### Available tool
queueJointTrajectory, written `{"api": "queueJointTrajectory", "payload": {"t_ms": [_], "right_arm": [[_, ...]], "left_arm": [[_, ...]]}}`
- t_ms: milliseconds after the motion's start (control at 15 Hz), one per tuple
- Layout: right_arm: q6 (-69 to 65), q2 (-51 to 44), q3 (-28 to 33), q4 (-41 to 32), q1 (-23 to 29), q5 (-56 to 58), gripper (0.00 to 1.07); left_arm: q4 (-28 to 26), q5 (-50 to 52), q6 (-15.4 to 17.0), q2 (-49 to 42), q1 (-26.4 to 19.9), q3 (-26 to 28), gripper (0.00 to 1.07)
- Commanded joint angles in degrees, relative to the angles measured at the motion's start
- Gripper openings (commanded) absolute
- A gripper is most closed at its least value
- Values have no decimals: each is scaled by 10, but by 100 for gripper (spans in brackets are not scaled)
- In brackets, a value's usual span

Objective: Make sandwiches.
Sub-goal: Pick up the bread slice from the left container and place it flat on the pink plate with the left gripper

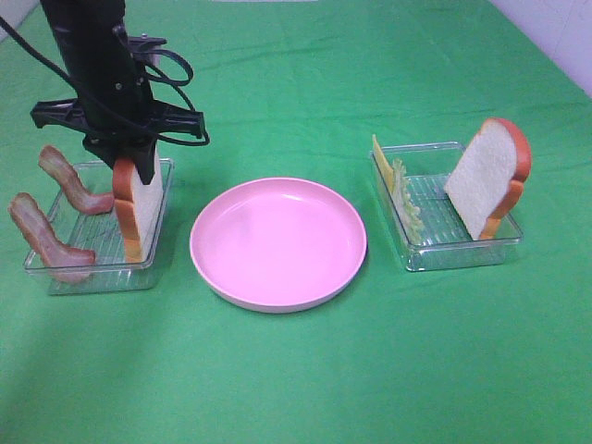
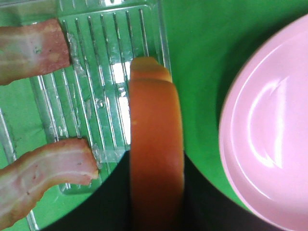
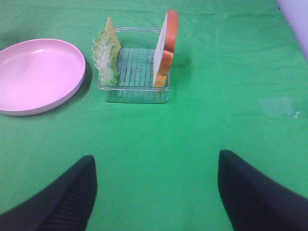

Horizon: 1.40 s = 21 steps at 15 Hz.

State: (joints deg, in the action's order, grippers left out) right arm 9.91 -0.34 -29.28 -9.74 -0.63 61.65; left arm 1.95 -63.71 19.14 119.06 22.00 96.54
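In the left clear tray (image 1: 102,270) a bread slice (image 1: 143,208) stands on edge, white with an orange-brown crust. My left gripper (image 1: 129,165) comes down on its top edge. In the left wrist view the dark fingers (image 2: 110,202) press both sides of the crust (image 2: 156,144). Two bacon strips (image 1: 76,181) (image 1: 42,238) lean in the same tray. The right tray (image 1: 453,252) holds a second bread slice (image 1: 486,176), a yellow cheese square (image 1: 381,166) and a lettuce leaf (image 1: 407,199). My right gripper (image 3: 156,192) is open and empty, well back from that tray (image 3: 137,94).
A round pink plate (image 1: 277,242) sits between the two trays, with nothing on it. Everything rests on a green cloth. The right wrist view shows the plate (image 3: 38,74) beside the tray with the lettuce (image 3: 106,55) and the bread (image 3: 166,48).
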Motion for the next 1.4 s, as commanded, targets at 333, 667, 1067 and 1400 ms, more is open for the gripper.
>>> {"api": "queueJointTrajectory", "payload": {"t_ms": [333, 667, 1067, 1400], "right_arm": [[6, -6, 2, 0, -3, -6, 68], [6, -6, 2, 0, -3, -6, 68], [6, -6, 2, -1, -3, -6, 68], [6, -6, 2, -1, -3, -6, 68]], "left_arm": [[-118, -10, -127, -103, -32, 1, 0], [-430, 9, -324, -38, -89, -1, 0], [-622, -2, -409, 78, -86, -1, 0], [-627, 32, -411, 128, -48, -1, 0]]}}
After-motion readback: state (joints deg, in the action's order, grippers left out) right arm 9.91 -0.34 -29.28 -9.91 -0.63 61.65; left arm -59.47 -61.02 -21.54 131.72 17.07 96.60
